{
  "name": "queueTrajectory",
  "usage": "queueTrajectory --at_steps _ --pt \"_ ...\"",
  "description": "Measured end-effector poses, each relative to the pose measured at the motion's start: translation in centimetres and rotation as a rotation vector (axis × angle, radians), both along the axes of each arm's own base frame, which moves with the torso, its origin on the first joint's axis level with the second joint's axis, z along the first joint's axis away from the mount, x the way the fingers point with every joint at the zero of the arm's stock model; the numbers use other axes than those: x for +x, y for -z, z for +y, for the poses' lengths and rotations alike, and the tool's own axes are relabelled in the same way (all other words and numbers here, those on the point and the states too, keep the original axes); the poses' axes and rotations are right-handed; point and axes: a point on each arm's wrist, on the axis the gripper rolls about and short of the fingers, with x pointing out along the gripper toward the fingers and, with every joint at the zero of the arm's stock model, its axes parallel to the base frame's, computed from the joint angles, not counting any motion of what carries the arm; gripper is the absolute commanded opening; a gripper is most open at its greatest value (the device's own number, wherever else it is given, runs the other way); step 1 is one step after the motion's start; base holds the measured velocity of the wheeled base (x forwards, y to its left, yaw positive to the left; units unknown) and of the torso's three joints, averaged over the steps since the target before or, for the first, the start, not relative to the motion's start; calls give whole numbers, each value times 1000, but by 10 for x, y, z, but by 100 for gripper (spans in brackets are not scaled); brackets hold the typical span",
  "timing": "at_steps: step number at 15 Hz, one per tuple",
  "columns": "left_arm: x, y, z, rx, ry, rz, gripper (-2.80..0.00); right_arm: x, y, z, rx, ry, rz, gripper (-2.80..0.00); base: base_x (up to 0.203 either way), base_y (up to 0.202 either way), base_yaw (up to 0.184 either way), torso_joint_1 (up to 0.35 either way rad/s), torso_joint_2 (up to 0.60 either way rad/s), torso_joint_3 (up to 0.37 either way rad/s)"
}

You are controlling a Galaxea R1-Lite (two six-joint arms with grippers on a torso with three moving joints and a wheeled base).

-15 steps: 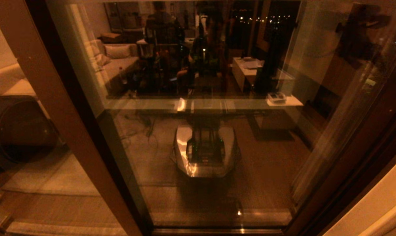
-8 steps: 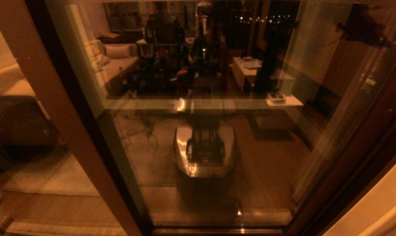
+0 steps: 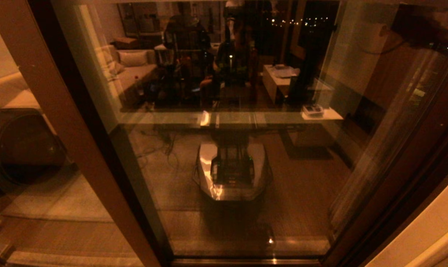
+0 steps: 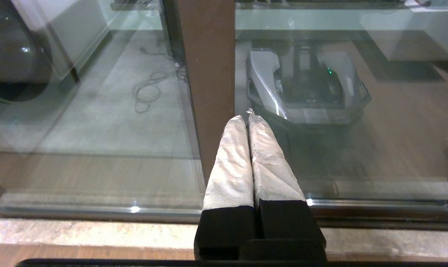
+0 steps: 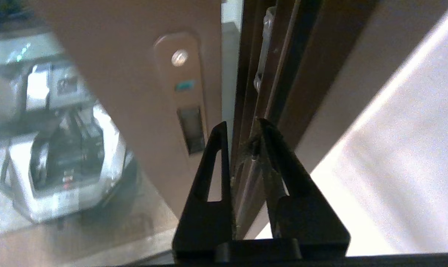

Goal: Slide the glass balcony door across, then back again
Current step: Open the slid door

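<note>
Door: glass balcony door [image 3: 246, 148] fills the head view, reflecting the room.
Left gripper [image 4: 248, 118]: clenched empty, tips by a brown post [image 4: 209, 74].
Right gripper [image 5: 242, 126]: fingers slightly parted beside the handle plate [image 5: 183, 92], only its wrist view shows that.

The head view looks forward and down, close against the glass balcony door [image 3: 239, 148], whose pane fills it. The left wrist view faces the same glass from low down, beside a brown frame post [image 4: 208, 74], sharing the reflected robot base [image 4: 307, 92]. The right wrist view sits very near the door's right edge, at the handle plate [image 5: 183, 89].
</note>
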Motion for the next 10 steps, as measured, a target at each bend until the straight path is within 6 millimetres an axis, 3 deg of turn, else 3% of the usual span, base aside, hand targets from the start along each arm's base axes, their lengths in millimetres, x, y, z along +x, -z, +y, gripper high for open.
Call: queueTrajectory --at_steps 4,10 --pt "0 0 0 0 0 0 -280 24 8 -5 35 -7 -1 -280 0 0 0 0 0 0" --pt "0 0 0 0 0 0 -280 43 18 -15 20 47 2 -280 0 0 0 0 0 0"
